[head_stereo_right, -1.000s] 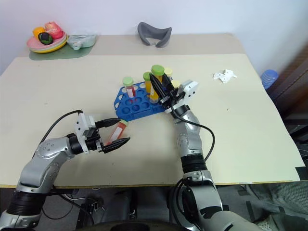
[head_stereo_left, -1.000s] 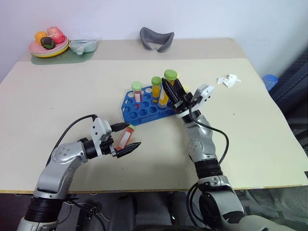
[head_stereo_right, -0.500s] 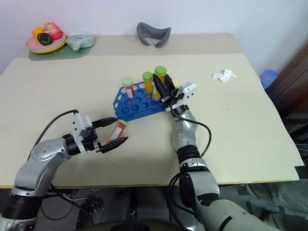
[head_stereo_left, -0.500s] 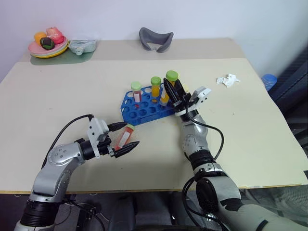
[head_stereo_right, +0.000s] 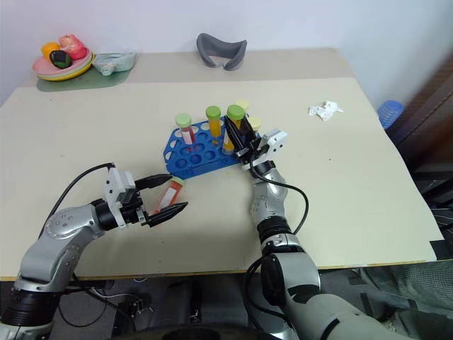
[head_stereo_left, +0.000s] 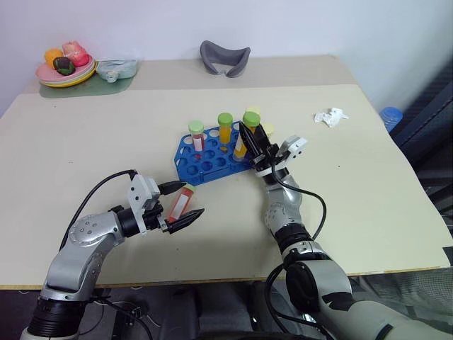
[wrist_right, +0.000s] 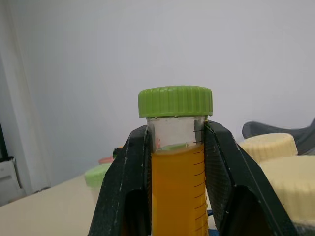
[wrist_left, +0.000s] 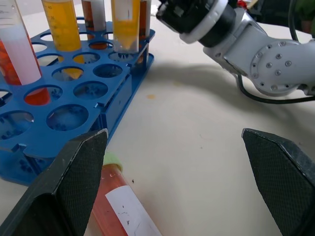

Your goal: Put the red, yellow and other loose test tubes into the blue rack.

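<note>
lying on the table [head_stereo_left: 85, 134] at the left, a red tube [head_stereo_left: 180, 205] with a green cap rests between the spread fingers of the left gripper [head_stereo_left: 182, 202], which is released and grasps nothing; the tube's cap points toward the near edge of the blue rack [head_stereo_left: 212, 157], so it is probably next in line for a pick. the left forearm lies low and nearly level over the table, fingers pointing toward the rack. in the middle, the rack already carries a red tube [head_stereo_left: 196, 136] and a yellow one [head_stereo_left: 224, 129], both upright with green caps. at the right end of the rack, the right gripper [wrist_right: 176, 162] is clenched on a yellow tube [wrist_right: 176, 189] just under its green cap, holding it upright above the holes, seemingly for lowering it in. the right forearm rises steeply from the table edge, with the wrist bent toward the rack. whether the tube's bottom has entered a hole cannot be told.
</note>
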Robot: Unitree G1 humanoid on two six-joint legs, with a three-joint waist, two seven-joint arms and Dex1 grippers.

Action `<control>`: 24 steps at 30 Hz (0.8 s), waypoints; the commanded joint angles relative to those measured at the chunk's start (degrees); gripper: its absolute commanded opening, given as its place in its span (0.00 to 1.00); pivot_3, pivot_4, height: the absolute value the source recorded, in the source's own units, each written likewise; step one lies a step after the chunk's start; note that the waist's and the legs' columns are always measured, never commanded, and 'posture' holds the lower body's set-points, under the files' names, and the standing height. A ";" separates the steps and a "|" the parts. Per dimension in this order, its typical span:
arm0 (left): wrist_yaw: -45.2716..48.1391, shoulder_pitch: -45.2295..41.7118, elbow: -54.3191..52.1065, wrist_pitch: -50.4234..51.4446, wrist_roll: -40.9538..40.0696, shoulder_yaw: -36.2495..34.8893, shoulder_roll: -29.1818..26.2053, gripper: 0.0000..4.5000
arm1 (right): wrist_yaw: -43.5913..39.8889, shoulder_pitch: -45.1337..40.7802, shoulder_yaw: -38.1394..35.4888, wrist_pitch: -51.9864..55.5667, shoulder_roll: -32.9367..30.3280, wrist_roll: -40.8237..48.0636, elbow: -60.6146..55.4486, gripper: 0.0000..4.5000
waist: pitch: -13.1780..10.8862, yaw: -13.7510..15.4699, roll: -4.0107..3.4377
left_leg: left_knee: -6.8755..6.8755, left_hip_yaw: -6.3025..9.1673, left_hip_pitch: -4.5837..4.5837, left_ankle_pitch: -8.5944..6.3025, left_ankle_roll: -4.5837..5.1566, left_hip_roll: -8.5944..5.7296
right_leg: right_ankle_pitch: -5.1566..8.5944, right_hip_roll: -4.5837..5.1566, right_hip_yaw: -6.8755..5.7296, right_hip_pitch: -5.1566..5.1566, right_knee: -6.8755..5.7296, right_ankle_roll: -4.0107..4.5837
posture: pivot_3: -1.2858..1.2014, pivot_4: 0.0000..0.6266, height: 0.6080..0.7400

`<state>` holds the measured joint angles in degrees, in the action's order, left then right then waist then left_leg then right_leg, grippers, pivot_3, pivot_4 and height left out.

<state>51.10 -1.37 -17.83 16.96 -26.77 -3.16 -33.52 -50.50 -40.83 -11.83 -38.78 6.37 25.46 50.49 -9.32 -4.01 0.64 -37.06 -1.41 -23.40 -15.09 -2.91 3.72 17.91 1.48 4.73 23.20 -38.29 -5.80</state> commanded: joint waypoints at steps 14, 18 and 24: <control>-0.49 1.02 -2.52 -0.88 -0.59 -1.27 -0.21 1.00 | -0.24 -0.91 1.31 -4.04 0.15 -4.44 5.17 0.20 | 0.01 -0.08 0.00 | 0.00 0.00 0.09 0.00 0.00 0.00 | 0.00 0.00 0.00 -0.10 -0.01 0.00 | 0.52 0.24 1.00; -0.76 1.59 -2.56 -1.17 -0.53 -1.35 -0.09 1.00 | -0.41 -1.36 1.76 -4.37 0.24 -5.44 6.07 0.20 | 0.01 -0.07 0.00 | 0.00 0.00 0.11 0.00 -0.01 0.01 | 0.00 -0.01 0.00 -0.11 -0.02 0.00 | 0.52 0.24 1.00; -1.06 2.31 -2.57 -1.66 -0.53 -1.52 0.06 1.00 | -0.49 -2.24 2.00 -4.51 0.46 -5.78 7.41 0.20 | 0.01 -0.06 0.00 | -0.01 0.00 0.12 0.00 -0.01 0.01 | 0.00 0.00 0.00 -0.13 -0.02 0.00 | 0.52 0.24 1.00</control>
<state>50.08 0.59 -18.51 16.56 -26.77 -3.20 -33.50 -51.00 -43.34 -10.20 -43.80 6.44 20.44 56.37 -9.31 -4.07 0.64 -37.06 -1.42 -23.28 -15.09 -2.92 3.73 17.91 1.48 4.73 23.06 -38.30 -5.80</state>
